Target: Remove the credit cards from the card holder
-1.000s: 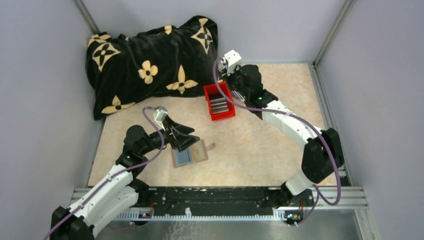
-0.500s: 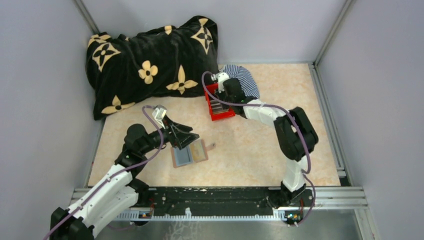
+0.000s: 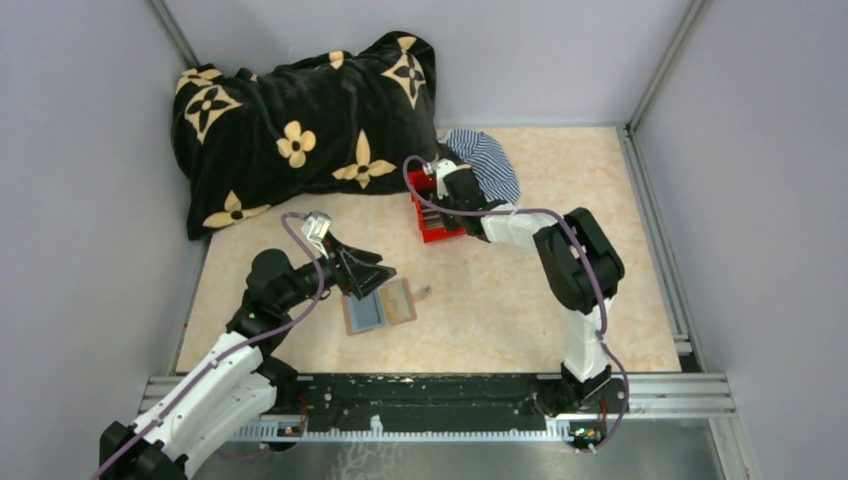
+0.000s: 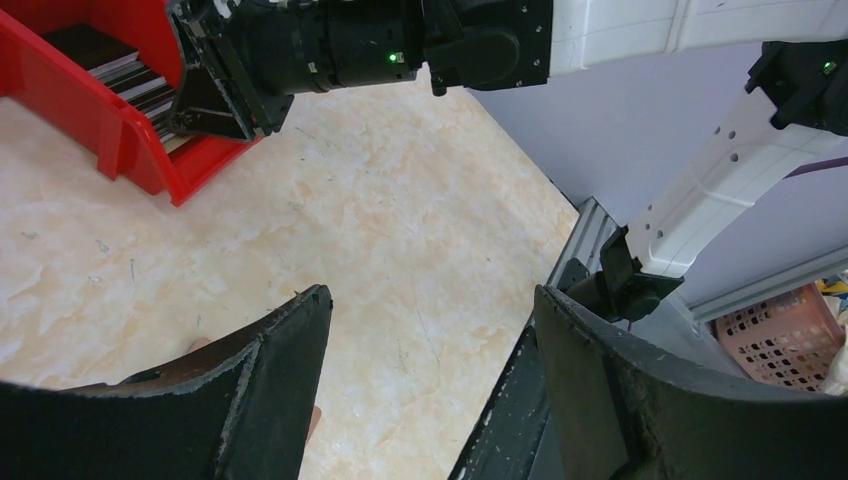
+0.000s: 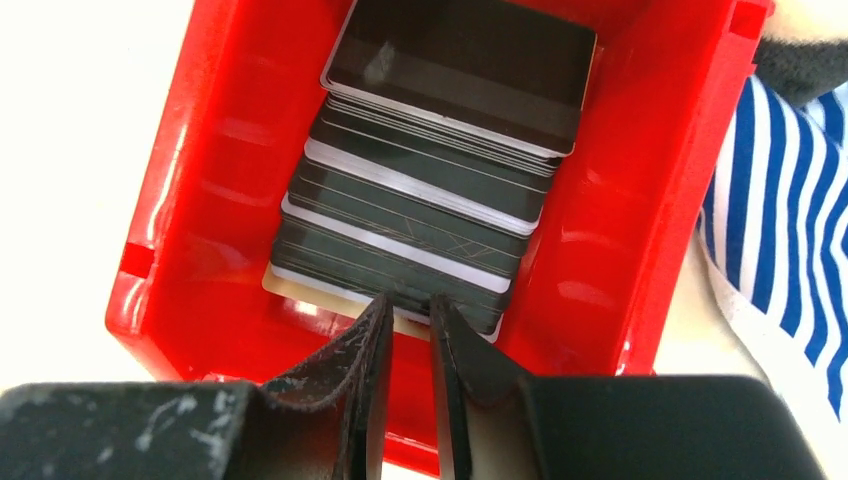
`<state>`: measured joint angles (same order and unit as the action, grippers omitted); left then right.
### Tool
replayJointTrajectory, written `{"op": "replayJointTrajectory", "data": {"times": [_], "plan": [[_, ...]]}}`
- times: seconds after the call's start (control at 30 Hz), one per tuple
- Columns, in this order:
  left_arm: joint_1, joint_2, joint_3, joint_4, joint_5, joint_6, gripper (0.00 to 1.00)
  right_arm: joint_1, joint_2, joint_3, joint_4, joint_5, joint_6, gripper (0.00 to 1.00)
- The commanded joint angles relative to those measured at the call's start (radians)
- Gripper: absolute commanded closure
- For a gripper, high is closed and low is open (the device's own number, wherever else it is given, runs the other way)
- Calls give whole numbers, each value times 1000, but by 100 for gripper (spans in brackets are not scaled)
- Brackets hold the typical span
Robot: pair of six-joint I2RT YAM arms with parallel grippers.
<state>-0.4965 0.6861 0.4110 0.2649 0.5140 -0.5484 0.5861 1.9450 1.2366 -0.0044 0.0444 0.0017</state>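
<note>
The card holder (image 3: 380, 305) lies open on the table, a grey-blue panel on the left and a tan-brown panel on the right. My left gripper (image 3: 372, 280) hovers well above its far edge, open wide with nothing between the fingers (image 4: 430, 295). Several dark credit cards (image 5: 440, 200) are stacked in a red bin (image 5: 190, 200); the top view shows these cards (image 3: 437, 210) too. My right gripper (image 3: 438, 195) points down into the bin. Its jaws (image 5: 410, 300) stand a narrow gap apart over the nearest cards, holding nothing.
A black blanket with tan flowers (image 3: 300, 130) fills the far left. A blue-and-white striped cloth (image 3: 485, 160) lies just right of the red bin (image 3: 455, 228). A small brown strap sticks out from the right of the card holder. Grey walls enclose the table.
My right arm has come down, uncovering the striped cloth. Its gripper now sits over the red bin, with the jaws narrowed. The left arm has barely moved.
</note>
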Motion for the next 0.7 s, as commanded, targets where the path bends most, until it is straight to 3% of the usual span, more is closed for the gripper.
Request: {"op": "replayJointTrajectory", "data": {"times": [0.0,0.67], "plan": [[6,-6,18,3,-10,11,20,5,-48,-50,21,-43,10,79],[7,-1,-2,14,-19,15,20,167,-188,-161,-117,-51,52,79]]}}
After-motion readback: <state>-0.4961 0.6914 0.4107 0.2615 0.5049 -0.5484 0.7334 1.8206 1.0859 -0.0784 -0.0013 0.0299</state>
